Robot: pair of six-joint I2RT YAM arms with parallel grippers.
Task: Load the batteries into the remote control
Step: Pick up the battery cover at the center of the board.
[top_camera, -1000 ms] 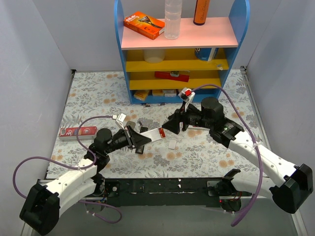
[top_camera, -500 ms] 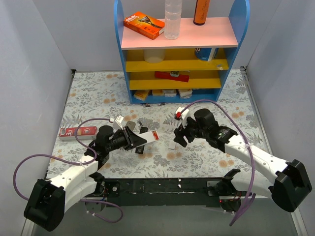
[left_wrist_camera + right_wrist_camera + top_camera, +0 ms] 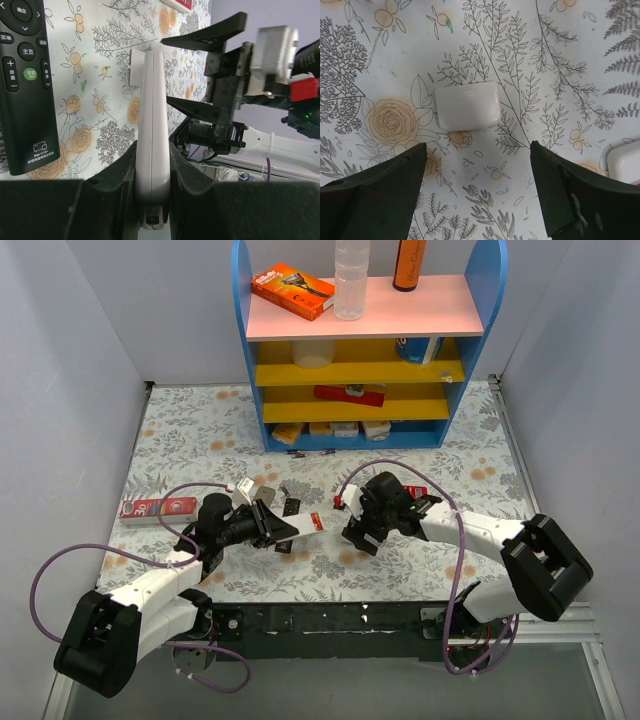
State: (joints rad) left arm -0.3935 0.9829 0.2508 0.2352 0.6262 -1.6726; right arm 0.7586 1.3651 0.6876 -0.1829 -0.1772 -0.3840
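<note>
Jaws of my right gripper [image 3: 477, 146] are spread wide with nothing held. It hangs right over the white battery cover [image 3: 466, 106], which lies flat on the flowered mat [image 3: 560, 60] just ahead of the fingertips. A second ago this gripper was up at the far end of the white remote [image 3: 298, 528]. Since then it has pulled back and dropped toward the cover. My read is that battery loading is done or paused and closing the compartment comes next.

My left gripper [image 3: 152, 167] is clamped on the white remote, held on edge and sticking out ahead of the fingers; that grip is unchanged. The red-orange bit at the remote's far tip in the top view looks like two batteries [image 3: 316, 523]. I can't find any others.

Count:
- two grippers
- one white remote
- one cover
- one black remote [image 3: 25, 85], lying under the left gripper's fingertips
- two batteries, probable
</note>
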